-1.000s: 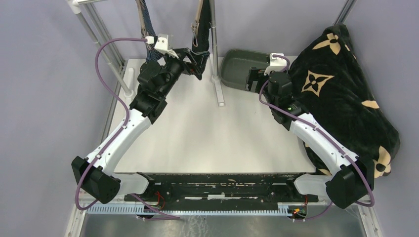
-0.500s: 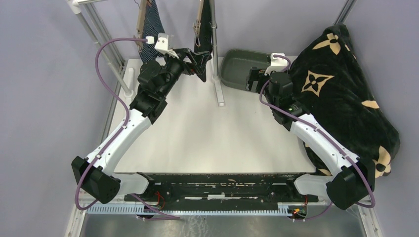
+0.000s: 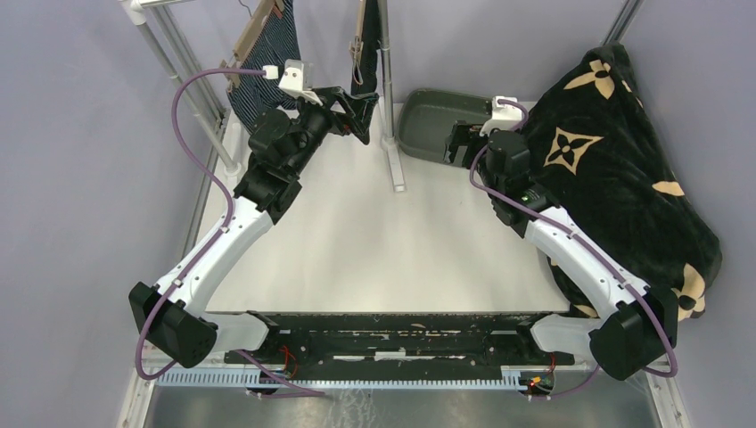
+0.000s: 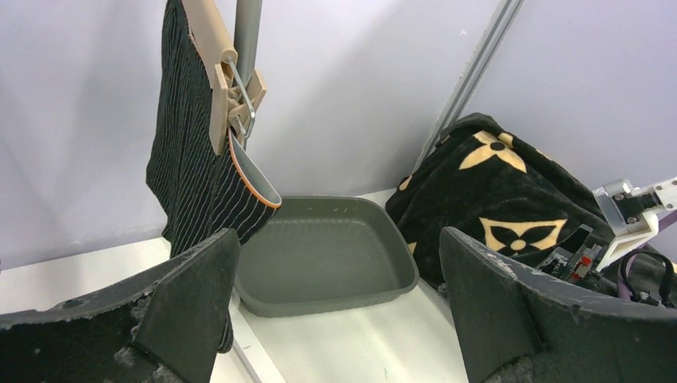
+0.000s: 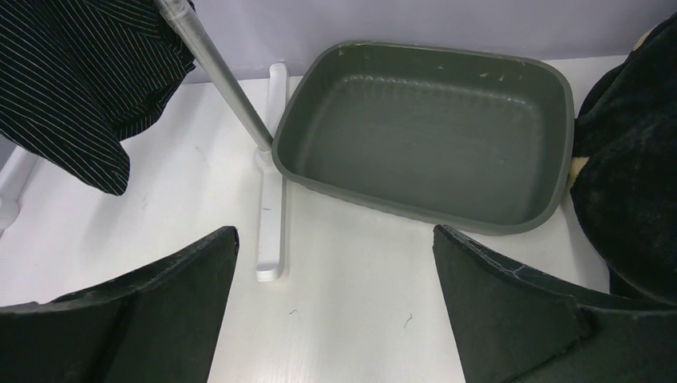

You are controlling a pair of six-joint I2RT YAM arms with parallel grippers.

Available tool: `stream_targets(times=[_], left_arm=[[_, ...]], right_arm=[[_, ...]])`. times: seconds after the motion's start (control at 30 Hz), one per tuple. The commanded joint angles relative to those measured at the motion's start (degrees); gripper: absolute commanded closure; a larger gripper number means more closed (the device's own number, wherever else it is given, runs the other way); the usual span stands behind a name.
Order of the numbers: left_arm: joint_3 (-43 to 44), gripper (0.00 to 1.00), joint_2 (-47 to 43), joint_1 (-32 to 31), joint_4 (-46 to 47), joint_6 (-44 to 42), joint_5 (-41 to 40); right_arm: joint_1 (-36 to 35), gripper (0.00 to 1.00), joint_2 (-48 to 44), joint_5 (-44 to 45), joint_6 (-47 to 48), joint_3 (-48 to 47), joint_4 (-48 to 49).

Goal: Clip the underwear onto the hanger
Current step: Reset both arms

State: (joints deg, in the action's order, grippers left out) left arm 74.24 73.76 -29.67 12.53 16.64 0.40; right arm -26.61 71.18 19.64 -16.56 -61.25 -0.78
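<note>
Hanging off the rack along the table's (image 3: 374,259) far edge, both garments are off the surface. The small black underwear with fine pale pinstripes (image 4: 188,171) is pinched at its top edge in the clip of a tan wooden hanger (image 4: 214,76), right beside the rack's upright grey metal post (image 4: 247,32). The smaller navy underwear with light stripes (image 3: 260,55) hangs from a second tan hanger bar (image 3: 254,27) above the far left corner.

Handling, judged: thin, limp cloth, very light, no stiffness. It should drape, fold and swing at any nudge. Not fragile and not slippery. Best hold is a shallow pinch on the thicker waistband edge, close to the clip, so the cloth stays taut under the clamp.

Tools: left gripper (image 4: 335,239) has its jaws spread wide with nothing between them. It sits just on the near side of the pinstriped garment, whose lower hem drops behind one finger (image 4: 188,307). Contact there cannot be told. Right gripper (image 5: 335,235) is likewise spread wide and empty, hovering over bare table by the near rim of the dark grey rectangular plastic tray (image 5: 415,209), which sits near the far right corner. The black blanket with tan flower motifs (image 3: 615,169) is heaped along the right edge.
</note>
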Motion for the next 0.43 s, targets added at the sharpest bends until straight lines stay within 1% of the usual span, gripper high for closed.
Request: stream_targets(times=[0.0, 0.13, 0.27, 0.3, 0.33, 0.4], left_arm=[[1.04, 0.01, -2.38, -0.23, 2.58, -1.44, 0.14], [0.76, 0.01, -2.56, -0.26, 2.97, -1.36, 0.14], [1.37, 0.01, -2.19, -0.21, 2.94, -1.22, 0.27], [1.43, 0.01, -2.16, -0.26, 2.93, -1.19, 0.34], [1.44, 0.01, -2.11, -0.26, 2.93, -1.13, 0.42], [1.59, 0.01, -2.04, -0.19, 3.06, -0.96, 0.51]], right_arm=[[0.15, 0.00, -2.62, 1.43, -1.83, 0.67, 4.46], [0.16, 0.00, -3.62, 4.11, -2.18, 1.53, 5.00], [0.17, 0.00, -5.26, 6.09, -3.46, 4.08, 8.72], [0.16, 0.00, -4.72, 6.56, -3.73, 2.63, 6.81], [0.18, 0.00, -3.65, 6.55, -3.60, 0.15, 2.54], [0.17, 0.00, -1.64, 8.86, -4.59, -4.04, -2.21]])
